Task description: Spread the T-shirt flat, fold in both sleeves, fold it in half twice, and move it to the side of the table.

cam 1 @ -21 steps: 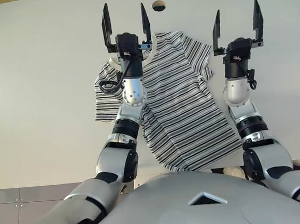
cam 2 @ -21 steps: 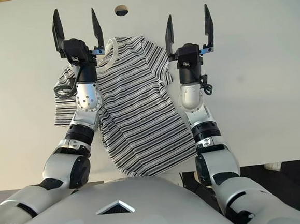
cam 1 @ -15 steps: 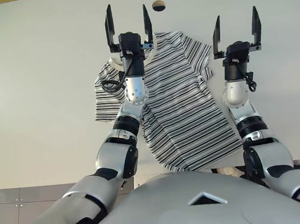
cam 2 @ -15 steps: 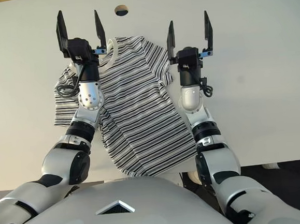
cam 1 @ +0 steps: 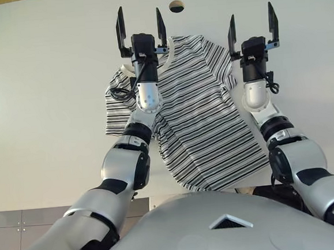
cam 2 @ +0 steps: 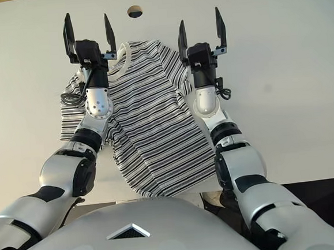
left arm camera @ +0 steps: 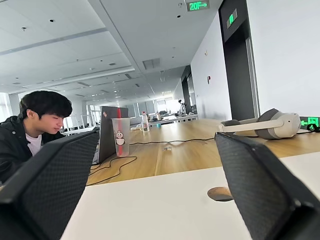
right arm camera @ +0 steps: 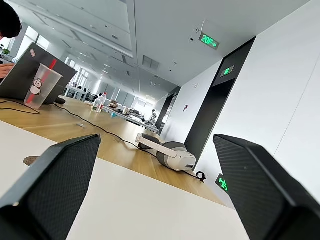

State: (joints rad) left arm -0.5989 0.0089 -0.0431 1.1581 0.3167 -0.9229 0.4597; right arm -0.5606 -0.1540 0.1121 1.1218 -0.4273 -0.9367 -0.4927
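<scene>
The black-and-white striped cotton T-shirt (cam 1: 200, 111) lies partly hidden under the left gripper's (cam 1: 139, 14) arm, its sleeve beside the right gripper (cam 1: 251, 13); both point forward, fingers spread wide, empty.

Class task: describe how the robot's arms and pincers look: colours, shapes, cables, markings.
Both arms are silver-grey rounded segments with black joint rings. The left pincer and right pincer each have two long, flat black fingers on a black block with a small blue tab. A black cable loops at each wrist.
</scene>
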